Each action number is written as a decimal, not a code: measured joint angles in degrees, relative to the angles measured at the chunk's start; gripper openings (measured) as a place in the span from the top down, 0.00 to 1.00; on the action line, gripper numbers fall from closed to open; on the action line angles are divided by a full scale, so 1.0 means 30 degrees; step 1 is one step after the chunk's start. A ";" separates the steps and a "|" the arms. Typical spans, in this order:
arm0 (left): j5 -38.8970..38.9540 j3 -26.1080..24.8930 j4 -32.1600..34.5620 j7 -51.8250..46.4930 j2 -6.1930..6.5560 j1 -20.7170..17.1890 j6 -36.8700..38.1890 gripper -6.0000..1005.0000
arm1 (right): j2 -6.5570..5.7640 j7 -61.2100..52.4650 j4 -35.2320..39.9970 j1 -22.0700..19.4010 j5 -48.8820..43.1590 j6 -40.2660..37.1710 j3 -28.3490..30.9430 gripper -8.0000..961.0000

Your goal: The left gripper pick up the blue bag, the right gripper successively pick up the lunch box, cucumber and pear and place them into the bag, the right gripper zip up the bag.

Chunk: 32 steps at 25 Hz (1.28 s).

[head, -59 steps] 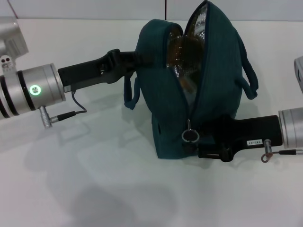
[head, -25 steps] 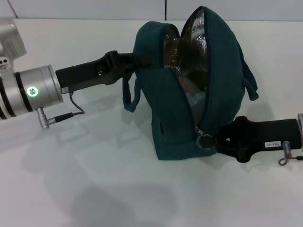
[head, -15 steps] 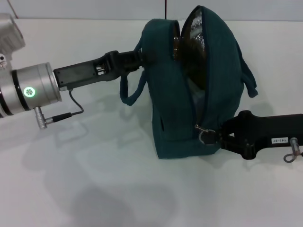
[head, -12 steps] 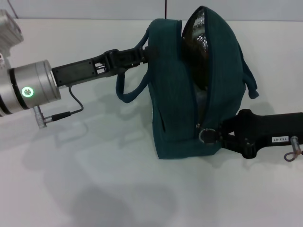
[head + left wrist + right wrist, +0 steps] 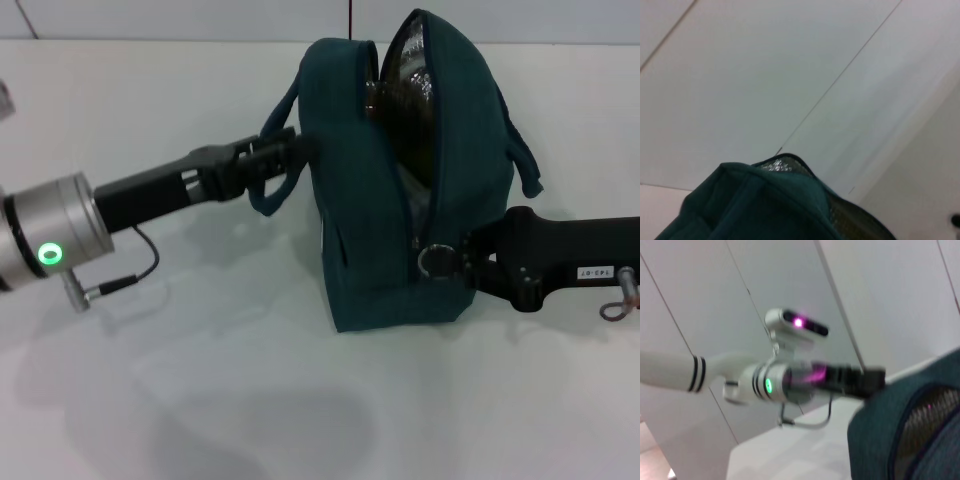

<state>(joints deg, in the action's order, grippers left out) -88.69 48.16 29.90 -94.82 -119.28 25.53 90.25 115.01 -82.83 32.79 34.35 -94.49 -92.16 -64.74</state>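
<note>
The blue bag (image 5: pixel 365 220) stands upright on the white table, its top gaping open with silver lining (image 5: pixel 405 75) showing. My left gripper (image 5: pixel 296 150) is open at the bag's left side by the handle loop (image 5: pixel 268 195). My right gripper (image 5: pixel 456 263) is shut on the zipper pull beside its metal ring (image 5: pixel 432 261), low on the bag's front right. The lunch box, cucumber and pear are hidden inside the bag. The bag's top also shows in the left wrist view (image 5: pixel 765 200) and its side in the right wrist view (image 5: pixel 910 430).
The white table (image 5: pixel 200 380) spreads in front of the bag. A pale wall runs behind it (image 5: pixel 200 18). The right wrist view shows my left arm (image 5: pixel 790 382) reaching to the bag.
The zipper pull has risen a little along the bag's front and the opening has narrowed. My left arm has stayed at about the same height, still at the bag's left side. The bag has turned slightly.
</note>
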 joint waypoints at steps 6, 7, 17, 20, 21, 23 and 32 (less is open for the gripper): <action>0.0084 0.0015 -0.1995 0.3567 -0.0044 -0.0626 -0.0260 0.43 | -0.0083 0.0052 0.0000 0.0041 0.0552 -0.0561 0.0601 0.98; 0.0047 0.0041 -0.2230 0.3922 -0.0058 -0.0673 -0.0391 0.43 | -0.0083 0.0059 0.0000 0.0072 0.0559 -0.0592 0.0774 0.98; 0.0391 0.0140 -0.2884 0.5514 -0.0142 -0.0943 -0.0558 0.43 | 0.0007 0.0234 0.0093 0.0233 0.0545 -0.0556 0.1161 0.98; 0.0516 0.0221 -0.2851 0.5644 -0.0131 -0.0800 -0.0242 0.43 | 0.0012 0.0269 0.0006 0.0238 0.0565 -0.0603 0.1201 0.99; 0.0381 0.0271 -0.2852 0.5764 -0.0121 -0.0818 -0.0148 0.43 | 0.0019 0.0286 0.0041 0.0239 0.0674 -0.0624 0.1218 0.99; 0.0270 0.0411 -0.2874 0.6117 -0.0121 -0.0906 -0.0089 0.43 | 0.0031 0.0360 0.0134 0.0241 0.1058 -0.0665 0.1227 0.99; 0.0340 0.1256 -0.3741 0.7420 -0.0195 -0.0714 0.0184 0.43 | -0.0081 0.1093 0.0167 0.0341 0.3818 -0.0449 0.1414 0.99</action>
<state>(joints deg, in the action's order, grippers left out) -87.67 51.93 18.68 -72.56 -119.86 23.39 90.81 114.77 -79.55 33.29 35.37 -83.03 -93.50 -60.50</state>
